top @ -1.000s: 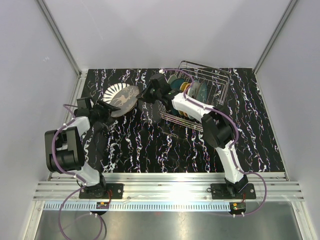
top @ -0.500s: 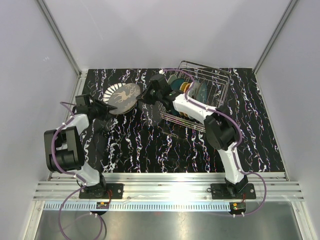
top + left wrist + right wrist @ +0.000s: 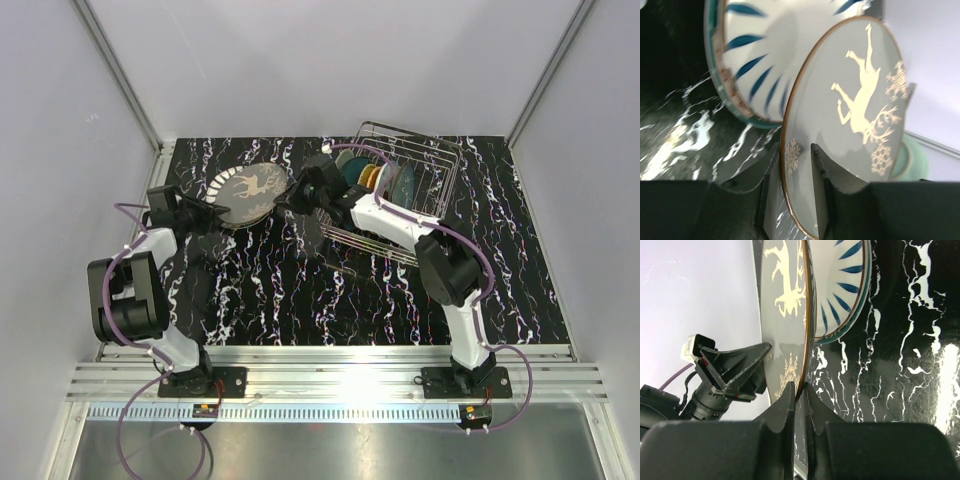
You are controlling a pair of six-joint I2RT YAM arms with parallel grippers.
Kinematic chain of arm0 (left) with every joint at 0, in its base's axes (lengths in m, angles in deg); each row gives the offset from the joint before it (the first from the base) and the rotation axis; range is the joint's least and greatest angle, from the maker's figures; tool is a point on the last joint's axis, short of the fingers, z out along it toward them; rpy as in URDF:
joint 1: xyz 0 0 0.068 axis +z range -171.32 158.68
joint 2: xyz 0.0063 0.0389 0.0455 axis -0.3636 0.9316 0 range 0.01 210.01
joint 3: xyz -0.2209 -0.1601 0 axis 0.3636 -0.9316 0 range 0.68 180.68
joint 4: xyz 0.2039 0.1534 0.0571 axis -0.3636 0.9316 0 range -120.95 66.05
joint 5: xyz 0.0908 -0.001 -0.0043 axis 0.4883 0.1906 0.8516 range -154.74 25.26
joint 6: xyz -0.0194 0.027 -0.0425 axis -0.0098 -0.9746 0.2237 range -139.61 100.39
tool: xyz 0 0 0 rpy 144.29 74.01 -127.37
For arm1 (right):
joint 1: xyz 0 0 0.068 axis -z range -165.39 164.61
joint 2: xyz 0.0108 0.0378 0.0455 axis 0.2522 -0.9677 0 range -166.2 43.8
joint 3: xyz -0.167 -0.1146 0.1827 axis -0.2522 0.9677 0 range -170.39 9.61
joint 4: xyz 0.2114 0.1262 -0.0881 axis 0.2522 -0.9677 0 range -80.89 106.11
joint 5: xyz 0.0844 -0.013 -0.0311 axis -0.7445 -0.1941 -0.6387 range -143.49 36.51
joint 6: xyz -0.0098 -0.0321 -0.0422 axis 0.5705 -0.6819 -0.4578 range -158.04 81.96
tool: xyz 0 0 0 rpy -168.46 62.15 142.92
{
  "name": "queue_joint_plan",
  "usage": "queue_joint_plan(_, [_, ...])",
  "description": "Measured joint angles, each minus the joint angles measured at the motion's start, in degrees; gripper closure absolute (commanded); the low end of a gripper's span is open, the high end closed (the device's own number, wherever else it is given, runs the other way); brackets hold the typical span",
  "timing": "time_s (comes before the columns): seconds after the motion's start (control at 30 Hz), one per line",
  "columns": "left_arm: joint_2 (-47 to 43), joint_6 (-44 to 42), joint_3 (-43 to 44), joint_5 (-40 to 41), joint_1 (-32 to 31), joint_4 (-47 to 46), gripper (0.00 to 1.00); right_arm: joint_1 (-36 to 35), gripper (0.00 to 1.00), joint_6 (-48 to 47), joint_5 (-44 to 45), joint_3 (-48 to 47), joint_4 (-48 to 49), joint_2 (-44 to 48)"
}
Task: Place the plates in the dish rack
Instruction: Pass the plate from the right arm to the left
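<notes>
A grey-brown plate with a gold deer (image 3: 252,188) stands tilted on edge at the back left, held off the table. My right gripper (image 3: 287,196) is shut on its right rim (image 3: 801,390). My left gripper (image 3: 212,214) straddles the opposite rim (image 3: 795,146), and a gap shows between its fingers (image 3: 817,175) and the plate, so it is open. Behind the deer plate (image 3: 855,110) lies a white plate with blue rays (image 3: 752,55). The wire dish rack (image 3: 440,170) at the back right holds several plates upright, among them a teal plate (image 3: 352,170), an orange plate (image 3: 371,178) and a mint plate (image 3: 400,184).
The black marbled table (image 3: 300,290) spreads in front of both arms. Grey walls and a metal frame post (image 3: 120,75) close in at the back left. The right arm (image 3: 400,215) reaches across the rack's front edge.
The deer plate has tipped up and shifted slightly back. My left gripper has moved left to the plate's rim and narrowed around it. The right gripper keeps its hold.
</notes>
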Motion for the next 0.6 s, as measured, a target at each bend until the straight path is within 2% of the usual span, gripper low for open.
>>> queue_joint_plan(0.4, [-5.6, 6.5, -5.0, -2.3, 1.1, -16.3, 0.72, -0.1, 1.00, 3.2, -0.2, 3.3, 3.2, 4.0])
queue_joint_plan(0.43, [-5.8, 6.8, -5.1, -2.6, 1.2, -17.3, 0.73, -0.1, 1.00, 3.3, -0.2, 3.3, 3.3, 4.2])
queue_joint_plan(0.47, [-5.9, 6.9, -5.2, -2.9, 1.2, -18.1, 0.77, -0.1, 1.00, 3.3, -0.2, 3.3, 3.5, 4.5])
queue_joint_plan(0.6, [-5.9, 7.2, -5.6, -4.5, 1.4, -20.9, 0.80, -0.1, 1.00, 3.3, -0.5, 3.6, 3.8, 6.0])
